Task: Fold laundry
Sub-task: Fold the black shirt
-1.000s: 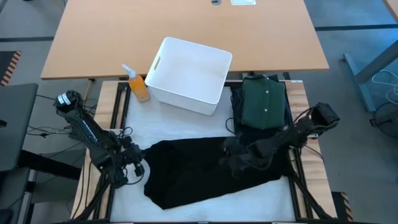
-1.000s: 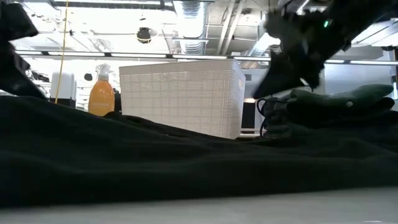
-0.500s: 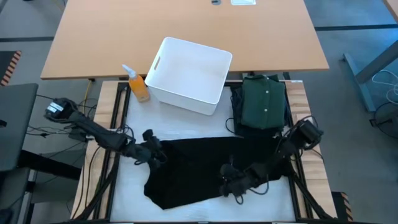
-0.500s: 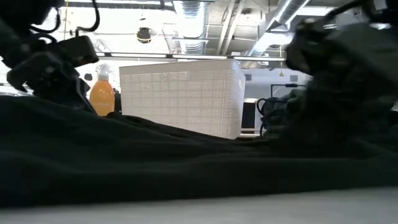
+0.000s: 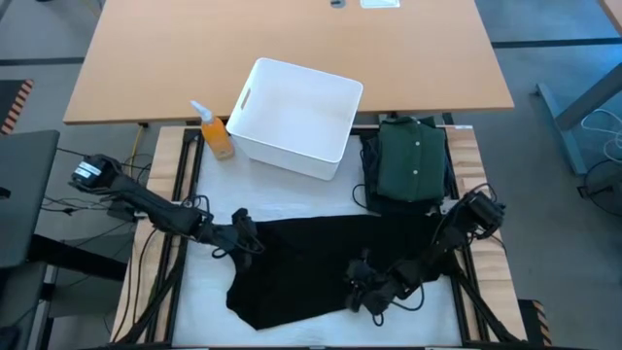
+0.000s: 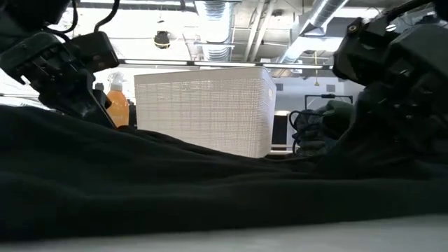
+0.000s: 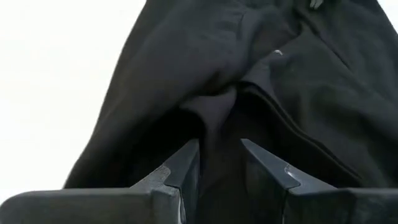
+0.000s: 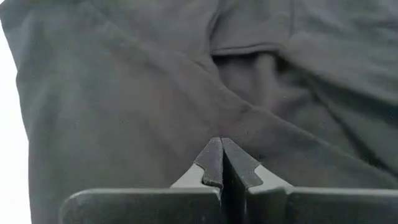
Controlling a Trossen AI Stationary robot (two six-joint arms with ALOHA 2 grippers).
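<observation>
1. Left gripper (image 5: 243, 236) sits low at the left edge of the spread black garment (image 5: 311, 267). In the left wrist view its fingers (image 7: 180, 167) stand parted, a ridge of the black cloth in the gap between them; whether they pinch the cloth cannot be told.
2. Orange plastic spray bottle (image 5: 216, 133) stands at the far left of the bench, just beside the white rectangular plastic bin (image 5: 292, 117).
3. The black garment lies flat on the white bench covering (image 5: 199, 301), between both arms, near the front edge. In the low view it fills the foreground (image 6: 210, 189).
4. Right gripper (image 5: 369, 297) is down on the garment's front right part. In the right wrist view its fingers (image 8: 214, 158) are pressed together, tips touching the cloth; no fold shows caught between them.
5. Dark green buttoned shirt (image 5: 413, 160), folded, rests on a darker garment (image 5: 367, 165) at the far right of the bench, right of the bin.
</observation>
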